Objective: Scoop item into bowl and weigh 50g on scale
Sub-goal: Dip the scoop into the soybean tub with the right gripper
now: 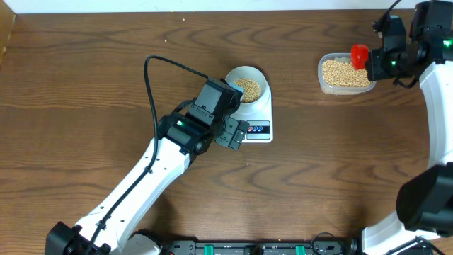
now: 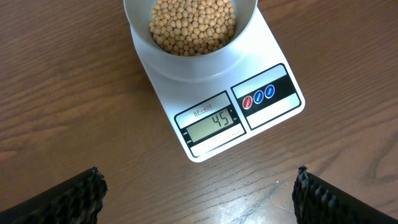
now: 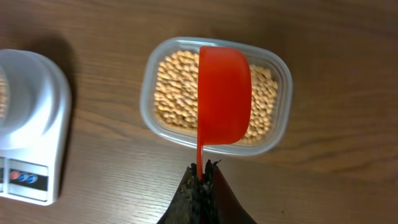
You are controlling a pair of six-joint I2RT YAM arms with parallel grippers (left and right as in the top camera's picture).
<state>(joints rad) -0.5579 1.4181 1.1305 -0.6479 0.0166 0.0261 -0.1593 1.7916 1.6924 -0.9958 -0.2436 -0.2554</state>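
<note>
The pale bowl (image 1: 247, 83) sits on the white scale (image 1: 260, 129) and holds tan beans (image 2: 194, 26). The scale's display (image 2: 212, 124) reads 45. My left gripper (image 2: 198, 194) is open and empty, hovering over bare table just in front of the scale. My right gripper (image 3: 202, 175) is shut on the handle of the red scoop (image 3: 224, 93), which hangs over the clear plastic tub (image 1: 345, 74) of beans (image 3: 173, 87) at the far right. The scoop's underside faces the camera, so its contents are hidden.
The left arm's black cable (image 1: 157, 78) loops over the table left of the scale. The table's far edge (image 1: 212, 8) runs along the top. The right arm's white links (image 1: 439, 106) stand along the right side.
</note>
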